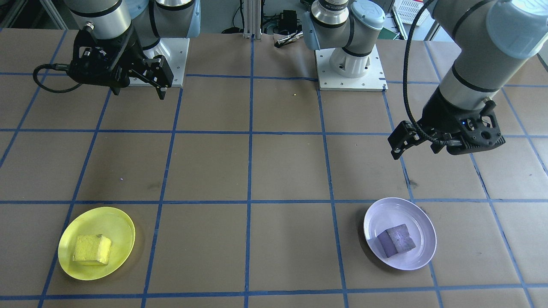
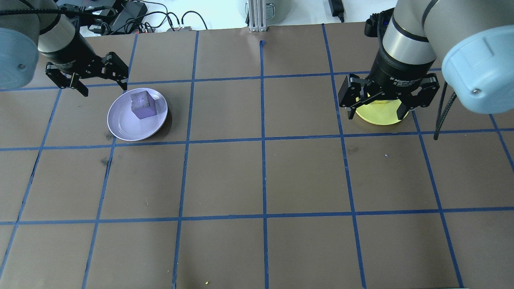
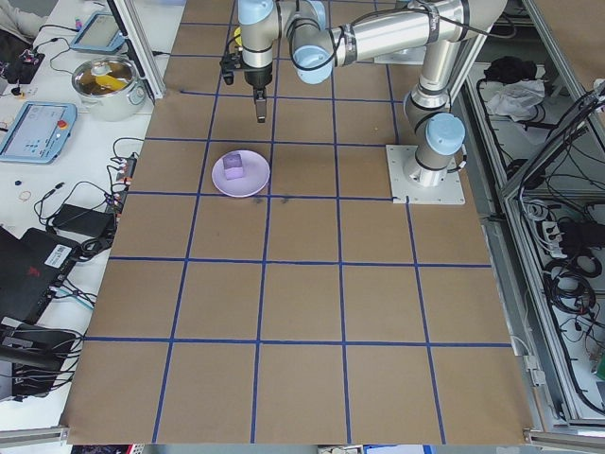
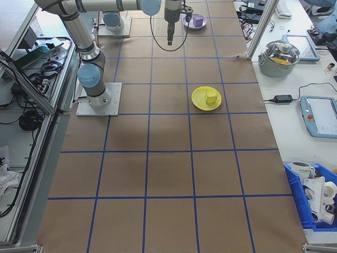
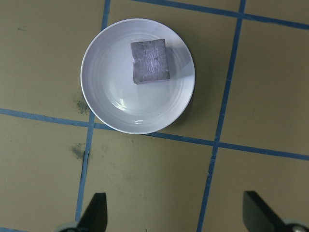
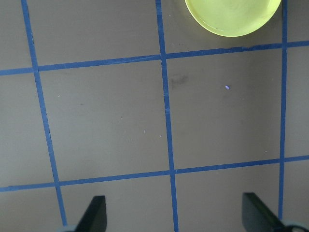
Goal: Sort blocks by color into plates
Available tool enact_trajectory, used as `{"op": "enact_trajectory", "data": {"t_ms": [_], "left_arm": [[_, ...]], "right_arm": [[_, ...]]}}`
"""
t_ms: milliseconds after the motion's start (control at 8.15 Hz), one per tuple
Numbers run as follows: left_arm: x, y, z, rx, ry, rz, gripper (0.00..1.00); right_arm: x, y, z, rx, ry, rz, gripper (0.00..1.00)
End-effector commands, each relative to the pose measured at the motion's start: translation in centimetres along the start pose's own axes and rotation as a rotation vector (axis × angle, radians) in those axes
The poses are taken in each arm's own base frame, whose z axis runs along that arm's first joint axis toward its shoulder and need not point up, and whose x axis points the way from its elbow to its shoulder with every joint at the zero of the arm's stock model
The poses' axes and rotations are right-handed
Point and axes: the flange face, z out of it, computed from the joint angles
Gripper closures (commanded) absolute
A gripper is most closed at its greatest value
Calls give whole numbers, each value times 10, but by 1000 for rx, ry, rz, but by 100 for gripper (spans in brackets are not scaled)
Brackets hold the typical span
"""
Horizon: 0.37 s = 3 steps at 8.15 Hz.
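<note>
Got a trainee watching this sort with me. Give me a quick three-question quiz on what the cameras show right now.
1. True or false: the purple block lies in the lavender plate.
2. Which plate holds the yellow block? A) lavender plate B) yellow plate C) neither
3. Fill in: the left gripper and the right gripper are both ____ and hold nothing.

Key: 1 true; 2 B; 3 open.
</note>
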Motion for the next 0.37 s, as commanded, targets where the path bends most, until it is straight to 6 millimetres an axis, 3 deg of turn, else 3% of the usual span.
{"op": "enact_trajectory", "data": {"t_ms": [0,245], "left_arm": [[34,21,-17,11,25,-8,0],[36,21,-18,15,27,-3,0]], "right_arm": [[0,0,0,0,0,0,0],[0,0,0,0,0,0,0]]}}
